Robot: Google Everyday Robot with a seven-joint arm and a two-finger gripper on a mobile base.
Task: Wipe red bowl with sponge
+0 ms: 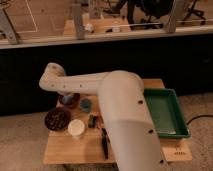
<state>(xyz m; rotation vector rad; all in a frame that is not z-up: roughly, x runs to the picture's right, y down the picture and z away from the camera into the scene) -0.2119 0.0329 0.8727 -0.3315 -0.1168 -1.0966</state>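
Note:
The red bowl (70, 102) sits at the back left of the wooden table (75, 150), partly covered by my arm's end. My gripper (67, 97) hangs from the bent arm straight down into or just over the red bowl. A pale blue-grey patch at the gripper's end may be the sponge (67, 97); I cannot tell it apart from the gripper.
A round blue cup-like object (86, 104) stands right of the red bowl. A larger brown bowl (57, 119) and a white cup (76, 128) are in front of it. Dark small items (93, 121) and a black tool (105, 142) lie mid-table. A green tray (167, 112) sits at the right.

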